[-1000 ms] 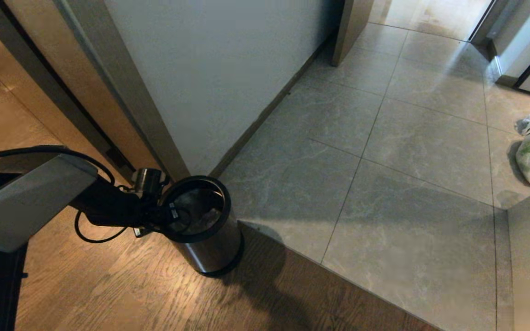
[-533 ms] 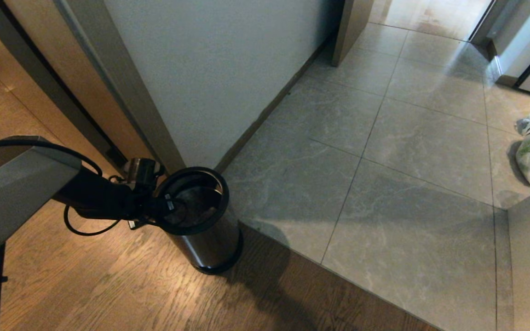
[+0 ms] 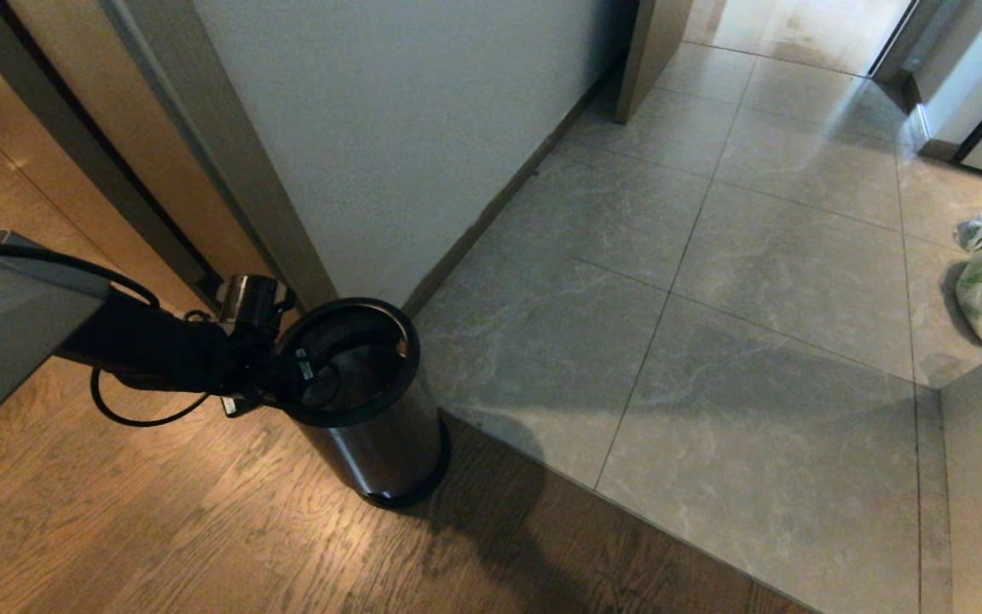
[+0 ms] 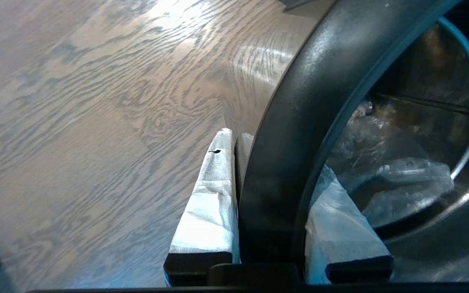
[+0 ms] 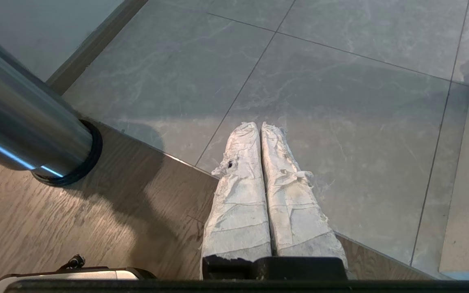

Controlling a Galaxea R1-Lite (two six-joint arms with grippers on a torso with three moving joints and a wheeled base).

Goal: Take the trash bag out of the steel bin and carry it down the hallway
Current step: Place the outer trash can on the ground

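At the wood-to-tile threshold the steel bin (image 3: 367,401) stands tilted, its top leaning toward the L arm. Left gripper (image 4: 271,203) is clamped on the bin's black ring rim (image 4: 291,134): one taped finger (image 4: 210,203) outside the wall, the other inside the mouth. So it grips the rim, not the plastic. Trash bag (image 4: 397,183) lies crumpled low inside the bin, beyond and below the inner finger, no visible contact w/ it. Judgement: next move turns on that offset; the bag sits deeper along the bin's axis than the fingers reach, so the L arm, much the nearer, would need to let go and dip in. Right gripper (image 5: 261,183) hangs parked over the tile edge, fingers pressed together, holding nothing. Hallway (image 3: 755,256) tiles run ahead to the right.
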